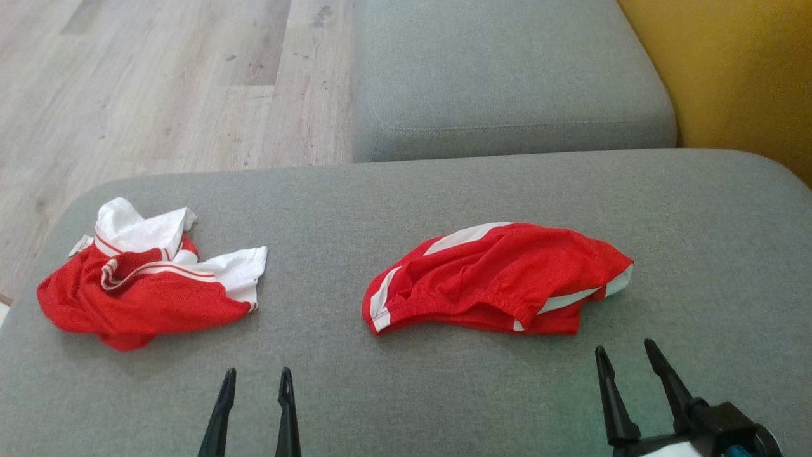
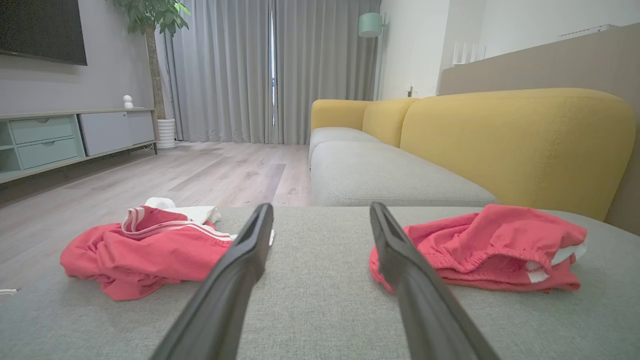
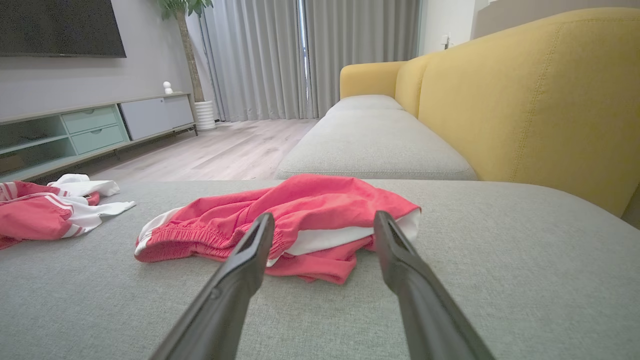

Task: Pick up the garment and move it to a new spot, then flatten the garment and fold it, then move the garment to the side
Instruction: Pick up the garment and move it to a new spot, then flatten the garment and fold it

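Red shorts (image 1: 501,276) are, by my judgement, the garment to handle now, though a second piece shares the grey seat cushion (image 1: 729,254).

Near the cushion's left edge lies a red-and-white shirt (image 1: 146,285), crumpled, well apart from the shorts.

The left gripper (image 1: 258,371) sits at the near edge, its fingers spread and holding nothing. It points at the bare strip of cushion between the two pieces. The shirt lies off to its left and the shorts to its right.

The shorts lie about the middle of the cushion, bunched and not yet flat. Their long axis runs left to right, roughly along the near edge. The gathered waistband faces that edge and so faces the grippers.

The right gripper (image 1: 624,346) is also released and empty. It sits at the near edge, just short of the right end of the shorts, and in its wrist view the fingers frame the cloth straight ahead.

The right arm is therefore the nearer one. A short reach forward would meet the right end of the shorts. The left gripper would have to travel forward and rightward to take the waistband's left corner.
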`<state>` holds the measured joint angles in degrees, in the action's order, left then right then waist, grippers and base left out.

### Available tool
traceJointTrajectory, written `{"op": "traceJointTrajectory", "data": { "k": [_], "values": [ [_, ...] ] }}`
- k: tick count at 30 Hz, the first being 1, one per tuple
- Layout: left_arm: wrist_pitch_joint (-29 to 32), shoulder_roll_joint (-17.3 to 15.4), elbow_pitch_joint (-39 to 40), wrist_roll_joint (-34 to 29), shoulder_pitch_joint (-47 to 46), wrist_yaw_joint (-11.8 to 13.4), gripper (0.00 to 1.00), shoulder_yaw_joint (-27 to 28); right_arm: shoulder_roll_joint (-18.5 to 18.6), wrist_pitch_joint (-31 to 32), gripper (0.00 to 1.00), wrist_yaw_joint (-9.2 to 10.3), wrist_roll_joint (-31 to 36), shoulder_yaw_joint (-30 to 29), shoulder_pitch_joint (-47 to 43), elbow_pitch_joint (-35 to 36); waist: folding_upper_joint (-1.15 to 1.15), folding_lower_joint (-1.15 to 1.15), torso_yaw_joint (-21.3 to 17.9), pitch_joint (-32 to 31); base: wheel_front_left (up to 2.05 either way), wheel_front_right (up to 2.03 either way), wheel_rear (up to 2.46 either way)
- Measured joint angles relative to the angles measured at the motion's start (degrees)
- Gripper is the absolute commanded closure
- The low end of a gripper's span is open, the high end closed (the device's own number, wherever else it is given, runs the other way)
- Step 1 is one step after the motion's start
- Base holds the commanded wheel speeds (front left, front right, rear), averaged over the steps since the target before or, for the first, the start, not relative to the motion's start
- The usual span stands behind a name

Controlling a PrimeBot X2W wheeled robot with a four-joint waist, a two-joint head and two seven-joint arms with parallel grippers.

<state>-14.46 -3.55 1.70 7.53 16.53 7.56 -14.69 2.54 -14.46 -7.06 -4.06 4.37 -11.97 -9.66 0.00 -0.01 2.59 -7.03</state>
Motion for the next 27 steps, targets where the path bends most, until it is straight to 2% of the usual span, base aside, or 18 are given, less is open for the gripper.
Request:
{"op": "traceJointTrajectory", "data": {
  "k": [27],
  "values": [
    [0.0, 0.0, -1.9, -0.5, 0.2, 0.1, 0.0, -0.8, 0.0, 0.0, 0.0, 0.0, -1.5, -1.3, -0.5, 0.0, 0.0, 0.02, 0.7, -0.5, 0.0, 0.0, 0.0]
  ]
}}
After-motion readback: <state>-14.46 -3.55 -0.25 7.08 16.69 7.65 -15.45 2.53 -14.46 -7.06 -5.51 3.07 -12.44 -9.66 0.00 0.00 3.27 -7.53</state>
